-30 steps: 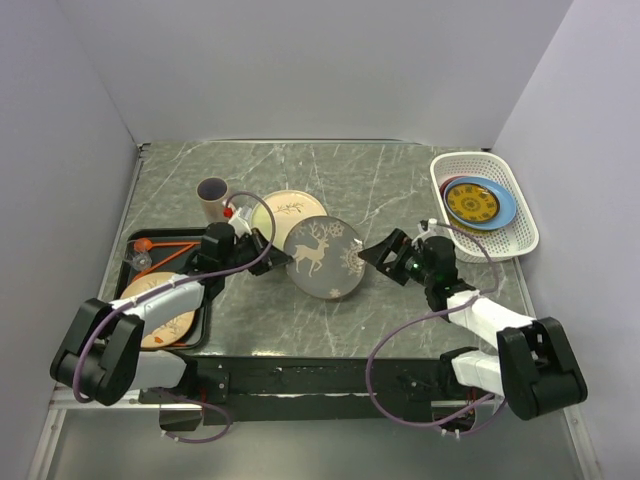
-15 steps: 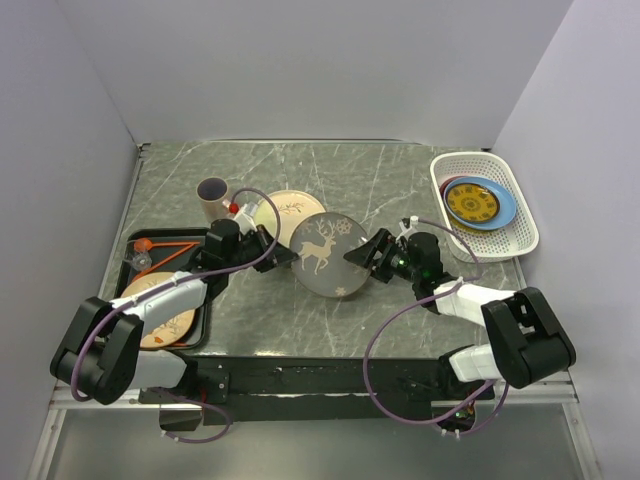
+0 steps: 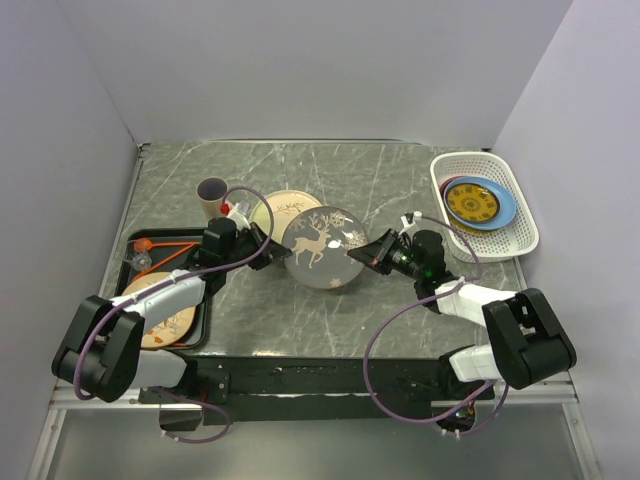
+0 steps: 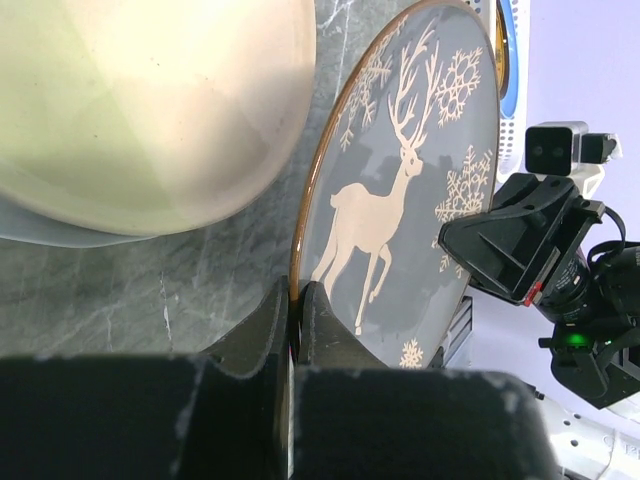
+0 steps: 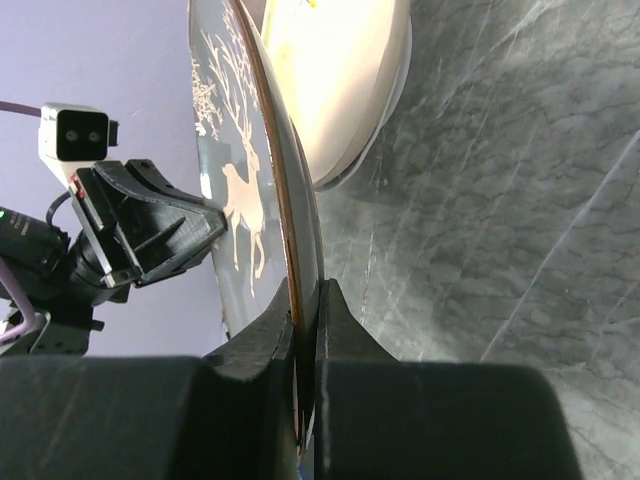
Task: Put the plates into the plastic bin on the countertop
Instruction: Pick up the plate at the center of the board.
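my left claw (image 3: pixel 273 251) and right claw (image 3: pixel 373 252) both pinch opposite rims of the grey reindeer plate (image 3: pixel 323 247), tilted over the countertop (image 3: pixel 390 185). i'd release left only once right holds firm, then swing toward the white bin (image 3: pixel 527 232).

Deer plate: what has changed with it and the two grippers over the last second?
The right gripper reached left and closed on the right rim of the deer plate. The plate shifted slightly away from the arms' bases. The left gripper kept its grip on the left rim; the plastic bin and mug stayed put.
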Robot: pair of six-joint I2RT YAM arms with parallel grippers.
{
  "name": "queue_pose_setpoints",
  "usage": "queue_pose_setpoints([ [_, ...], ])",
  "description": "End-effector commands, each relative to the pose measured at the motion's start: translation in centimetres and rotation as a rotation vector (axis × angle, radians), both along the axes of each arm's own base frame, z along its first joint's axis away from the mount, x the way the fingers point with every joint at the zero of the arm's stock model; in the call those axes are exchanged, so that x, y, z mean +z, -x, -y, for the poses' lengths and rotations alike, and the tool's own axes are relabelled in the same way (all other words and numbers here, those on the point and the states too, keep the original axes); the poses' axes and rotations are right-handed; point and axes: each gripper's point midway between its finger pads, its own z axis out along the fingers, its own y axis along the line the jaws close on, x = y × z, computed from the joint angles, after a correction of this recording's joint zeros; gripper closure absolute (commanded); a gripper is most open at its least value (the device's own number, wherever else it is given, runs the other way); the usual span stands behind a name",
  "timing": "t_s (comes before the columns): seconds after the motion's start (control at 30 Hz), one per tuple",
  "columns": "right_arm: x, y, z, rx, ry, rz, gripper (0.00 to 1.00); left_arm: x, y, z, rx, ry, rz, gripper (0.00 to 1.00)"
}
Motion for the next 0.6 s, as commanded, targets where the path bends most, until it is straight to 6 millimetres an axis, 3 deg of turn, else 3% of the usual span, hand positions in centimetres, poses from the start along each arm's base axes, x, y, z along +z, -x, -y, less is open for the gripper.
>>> queue_pose_setpoints([
  [0.0, 0.3, 0.0, -0.6, 0.035, 0.033, 0.049, 1.00, 7.2, -0.2, 2.5, -0.101, 0.117, 0.230, 0.99],
  [0.1, 0.5, 0.0, -0.8, 0.041, 0.024, 0.055, 1.00, 7.2, -0.3, 2.3, -0.091, 0.107, 0.231, 0.99],
  [0.3, 1.0, 0.2, -1.0, 0.049, 0.005, 0.066, 1.00, 6.9, -0.3, 2.1, -0.076, 0.096, 0.230, 0.85],
  [0.4, 1.2, 0.5, -1.1, 0.055, -0.002, 0.071, 1.00, 6.6, -0.3, 2.1, -0.077, 0.096, 0.222, 0.73],
  [0.43, 1.2, 0.5, -1.1, 0.054, 0.000, 0.075, 1.00, 6.5, -0.3, 2.1, -0.079, 0.094, 0.222, 0.61],
  [0.57, 1.3, 0.7, -1.2, 0.055, -0.008, 0.074, 1.00, 6.1, -0.3, 2.1, -0.084, 0.085, 0.216, 0.37],
])
